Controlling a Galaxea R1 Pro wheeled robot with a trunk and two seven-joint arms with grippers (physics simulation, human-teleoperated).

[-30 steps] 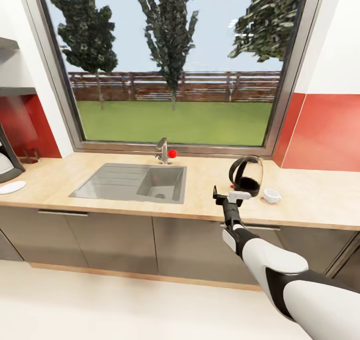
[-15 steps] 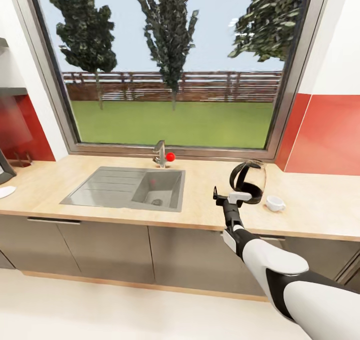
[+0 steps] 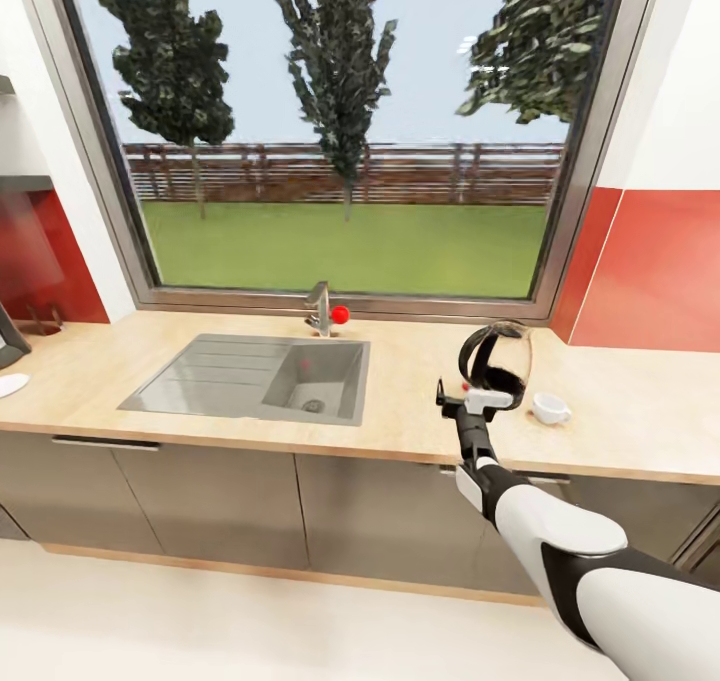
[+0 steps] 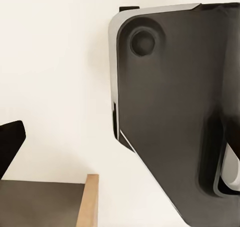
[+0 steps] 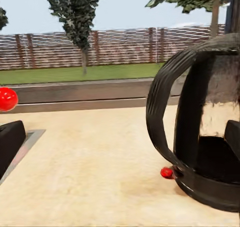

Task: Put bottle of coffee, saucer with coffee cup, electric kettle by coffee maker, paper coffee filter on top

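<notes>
As before, gripper (image 3: 463, 395) nearer kettle (image 3: 495, 364).

At the head view's left edge, a dark slanted appliance (image 3: 8, 341) and a flat white disc (image 3: 10, 385) on the wooden countertop (image 3: 620, 421) are both cut off. The right gripper (image 3: 468, 398) hides part of the black-handled glass kettle (image 3: 497, 364). The right wrist view crops that kettle's far side.
</notes>
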